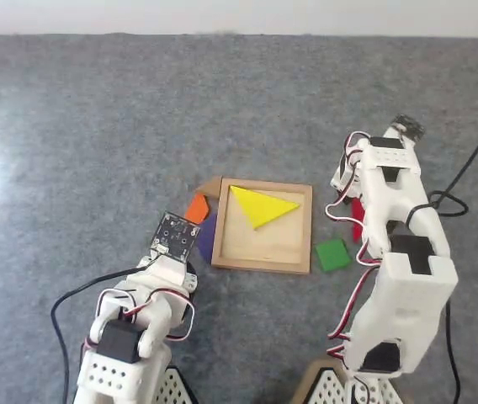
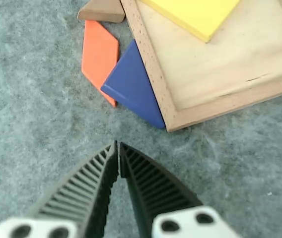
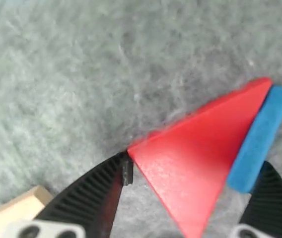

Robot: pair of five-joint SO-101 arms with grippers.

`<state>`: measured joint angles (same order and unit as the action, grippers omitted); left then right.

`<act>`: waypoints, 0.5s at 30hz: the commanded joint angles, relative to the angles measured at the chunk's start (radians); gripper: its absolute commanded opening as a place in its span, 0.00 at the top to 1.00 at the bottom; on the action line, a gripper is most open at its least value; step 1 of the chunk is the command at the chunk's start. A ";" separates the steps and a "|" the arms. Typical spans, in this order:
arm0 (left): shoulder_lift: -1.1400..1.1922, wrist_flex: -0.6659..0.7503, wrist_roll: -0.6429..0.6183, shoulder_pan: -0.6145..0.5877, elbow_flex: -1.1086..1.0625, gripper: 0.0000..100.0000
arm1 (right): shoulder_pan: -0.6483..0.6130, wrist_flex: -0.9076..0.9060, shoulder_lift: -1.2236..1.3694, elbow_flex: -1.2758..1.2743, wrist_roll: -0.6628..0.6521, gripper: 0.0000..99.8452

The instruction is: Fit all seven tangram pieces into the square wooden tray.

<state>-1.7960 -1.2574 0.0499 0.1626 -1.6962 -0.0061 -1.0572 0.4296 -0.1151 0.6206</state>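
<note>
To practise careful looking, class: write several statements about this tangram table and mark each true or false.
1. The yellow triangle lies inside the wooden tray. True.
2. The green square lies inside the tray. False: it lies on the carpet beside the tray.
3. The left gripper is shut. True.
4. The left gripper holds the orange piece. False: it lies on the carpet beside the tray.
5. The red triangle lies between the right gripper's fingers. True.

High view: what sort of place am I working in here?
Probably a lab or hobby bench: a grey felt mat covers the surface, left arm and right arm with loose cables stand at its near edge, and a puzzle tray lies between them.
</note>
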 commanded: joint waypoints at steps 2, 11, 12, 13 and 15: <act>-0.020 -0.003 0.005 -0.003 0.013 0.98 | 0.008 -0.047 -0.013 0.084 0.063 0.63; -0.020 -0.003 0.005 -0.003 0.013 0.98 | 0.004 -0.122 -0.002 0.192 0.209 0.63; -0.020 -0.003 0.005 -0.003 0.013 0.98 | 0.004 -0.122 -0.002 0.192 0.209 0.63; -0.020 -0.003 0.005 -0.003 0.013 0.98 | 0.004 -0.122 -0.002 0.192 0.209 0.63; -0.020 -0.003 0.005 -0.003 0.013 0.98 | 0.001 -0.120 0.002 0.192 0.209 0.63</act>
<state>-1.7960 -1.2574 0.0499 0.1626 -1.6962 -0.0061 -1.1646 0.4419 0.0245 0.8140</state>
